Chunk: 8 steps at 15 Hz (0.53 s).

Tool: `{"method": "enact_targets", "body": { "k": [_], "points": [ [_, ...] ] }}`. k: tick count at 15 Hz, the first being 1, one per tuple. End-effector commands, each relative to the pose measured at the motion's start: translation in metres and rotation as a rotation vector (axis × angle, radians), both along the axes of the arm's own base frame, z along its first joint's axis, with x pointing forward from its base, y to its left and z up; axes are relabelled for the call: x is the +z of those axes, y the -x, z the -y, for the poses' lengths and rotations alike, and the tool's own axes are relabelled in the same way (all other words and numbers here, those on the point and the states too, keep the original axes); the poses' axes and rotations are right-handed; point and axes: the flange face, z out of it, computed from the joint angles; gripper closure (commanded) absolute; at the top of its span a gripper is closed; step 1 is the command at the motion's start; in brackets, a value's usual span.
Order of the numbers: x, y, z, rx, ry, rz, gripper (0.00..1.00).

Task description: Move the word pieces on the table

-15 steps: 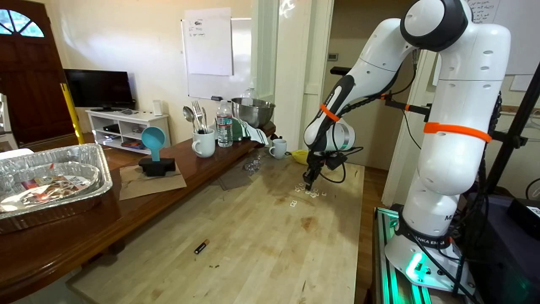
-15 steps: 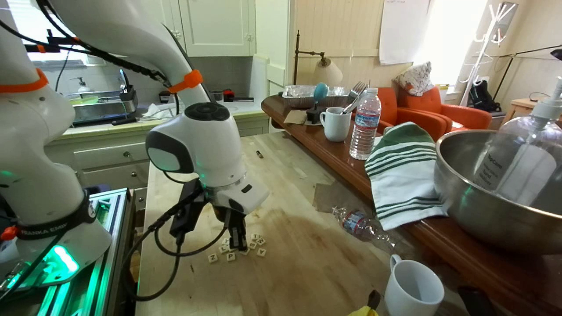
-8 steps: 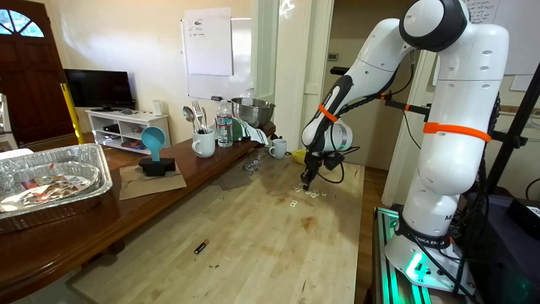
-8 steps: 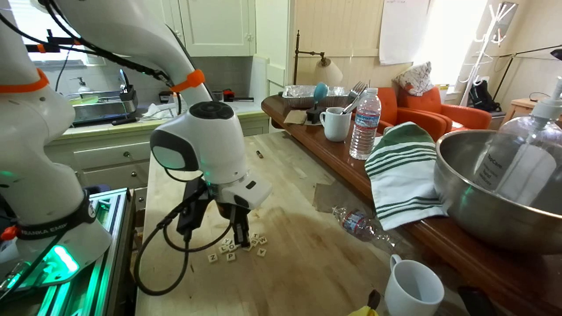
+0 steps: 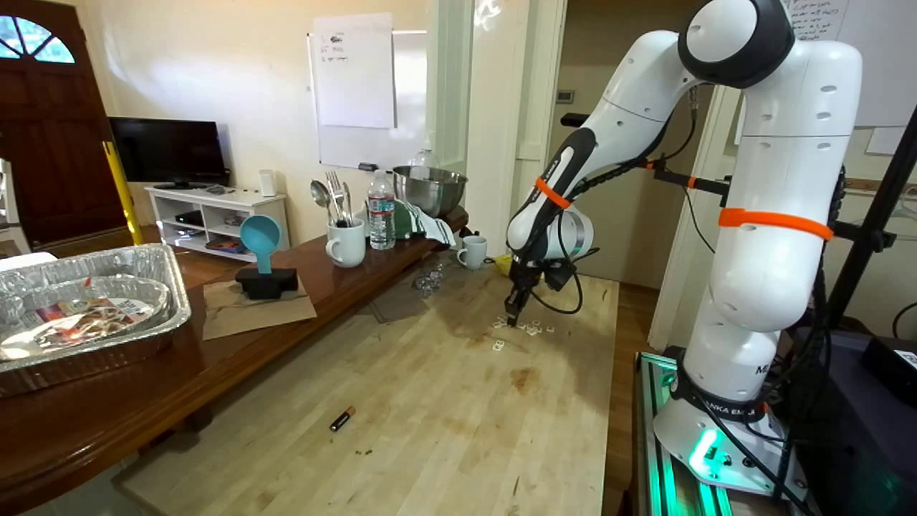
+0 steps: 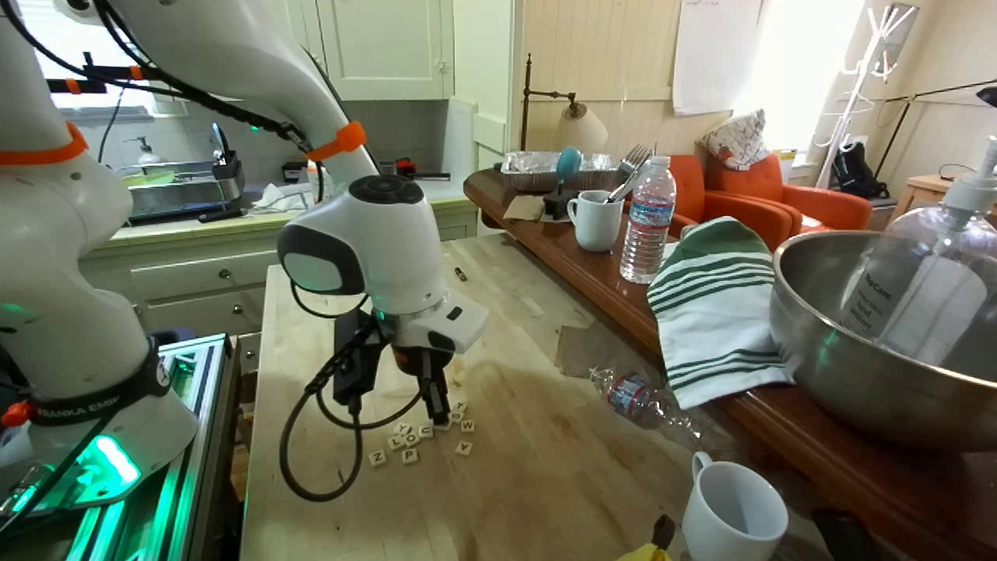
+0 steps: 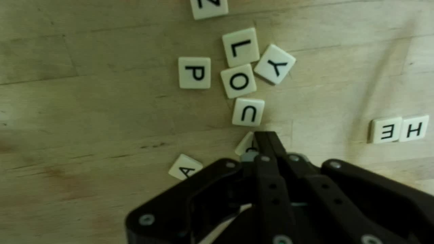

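We see the word pieces (image 7: 238, 81), flat, square cream tiles with black capitals, scattered face up on the pale-wood table (image 7: 112, 108) around the gripper (image 7: 267, 133), whose fingers (image 7: 262, 145), pressed together, partly hide one.

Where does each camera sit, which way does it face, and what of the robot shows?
An exterior view: from the battery end of the table, looking toward the steel bowl; arm, base and jaws show.
An exterior view: from the steel bowl's end, looking back past the arm, kitchen drawers beyond; base and jaws show too.
Wrist view: carried at the arm's end, facing down at letter tiles; shut jaws at the bottom.
Both exterior views share table, battery, letter tiles.
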Motion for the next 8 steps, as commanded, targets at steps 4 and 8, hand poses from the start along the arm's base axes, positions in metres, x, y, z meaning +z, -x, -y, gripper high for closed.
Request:
{"method": "enact_targets", "body": {
  "k": [4, 8],
  "points": [
    [-0.027, 0.008, -0.021, 0.132, -0.013, -0.069, 1.0],
    [-0.027, 0.009, -0.035, 0.205, -0.016, -0.071, 1.0]
  ]
}}
